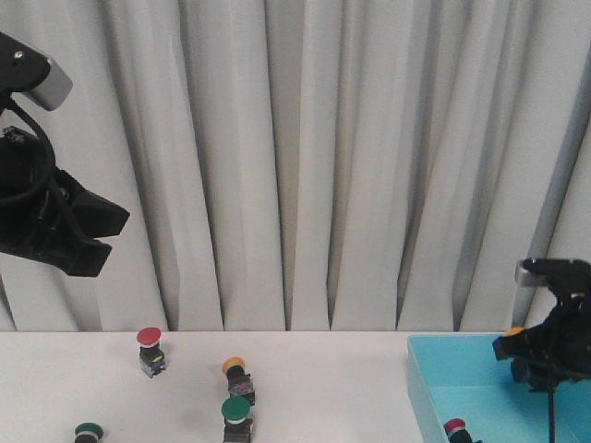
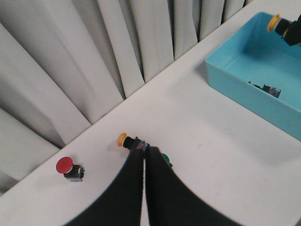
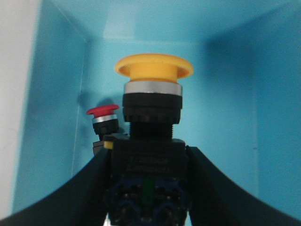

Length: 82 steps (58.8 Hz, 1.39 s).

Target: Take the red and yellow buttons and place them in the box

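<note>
My right gripper (image 1: pixel 534 353) hangs over the light blue box (image 1: pixel 434 388) and is shut on a yellow button (image 3: pixel 154 70), held by its black body with the cap pointing away. A red button (image 3: pixel 102 111) lies inside the box below it and also shows in the front view (image 1: pixel 454 426). My left gripper (image 1: pixel 90 247) is raised high at the left, shut and empty (image 2: pixel 145 150). On the white table a red button (image 1: pixel 149 337) stands upright and a yellow button (image 1: pixel 234 365) lies on its side; both also show in the left wrist view, the red one (image 2: pixel 64 165) and the yellow one (image 2: pixel 123 139).
Two green-capped buttons sit on the table, one (image 1: pixel 235 409) just in front of the yellow button and one (image 1: pixel 88 430) at the front left. Grey curtains (image 1: pixel 305 157) close off the back edge of the table. The box (image 2: pixel 282 110) is at the right end.
</note>
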Motion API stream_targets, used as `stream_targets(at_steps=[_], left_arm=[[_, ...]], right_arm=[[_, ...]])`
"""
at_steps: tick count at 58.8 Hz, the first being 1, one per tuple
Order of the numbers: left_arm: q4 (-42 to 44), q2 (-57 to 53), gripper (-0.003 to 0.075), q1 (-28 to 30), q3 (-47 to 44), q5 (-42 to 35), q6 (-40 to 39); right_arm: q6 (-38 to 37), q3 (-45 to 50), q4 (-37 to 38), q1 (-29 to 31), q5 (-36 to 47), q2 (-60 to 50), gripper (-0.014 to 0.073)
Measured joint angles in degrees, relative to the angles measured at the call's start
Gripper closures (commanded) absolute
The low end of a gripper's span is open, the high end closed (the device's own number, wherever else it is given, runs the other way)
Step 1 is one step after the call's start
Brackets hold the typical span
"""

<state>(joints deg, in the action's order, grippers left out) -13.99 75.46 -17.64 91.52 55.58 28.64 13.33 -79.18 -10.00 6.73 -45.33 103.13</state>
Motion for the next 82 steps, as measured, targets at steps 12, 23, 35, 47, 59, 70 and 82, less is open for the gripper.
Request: stream_targets(at_steps=[12,23,35,47,59,70,82], left_arm=[[0.1,0.0,0.0725,0.0,0.0,0.3,-0.3],[0.1,0.0,0.0725,0.0,0.0,0.3,-1.9],[0.1,0.0,0.0725,0.0,0.0,0.3,-3.3],[0.1,0.0,0.0722,0.0,0.0,0.3,-3.3],[0.1,0.0,0.0718,0.0,0.0,0.8,-3.3],[0.1,0.0,0.0716,0.0,0.0,0.8,-3.4],[0.1,-0.1,0.0716,0.0,-1.2,0.6,-3.4]], right_arm=[[4.8,0.0,-3.4,1.0,0.8,6.4,0.0517],[5.5,0.0,-3.7,1.0,1.0,11.7,0.0468],[5.4,0.0,-2.8,1.0,1.2,14.8,0.0372],[5.4,-0.1,-2.7,1.0,1.2,16.6,0.0190],[5.4,-0.2,-2.9,1.0,2.0,16.6,0.0094],[6.4,-0.2,-2.9,1.0,2.2,12.2,0.0102],[7.5,-0.2,-3.2,1.0,3.6,0.1,0.0104]])
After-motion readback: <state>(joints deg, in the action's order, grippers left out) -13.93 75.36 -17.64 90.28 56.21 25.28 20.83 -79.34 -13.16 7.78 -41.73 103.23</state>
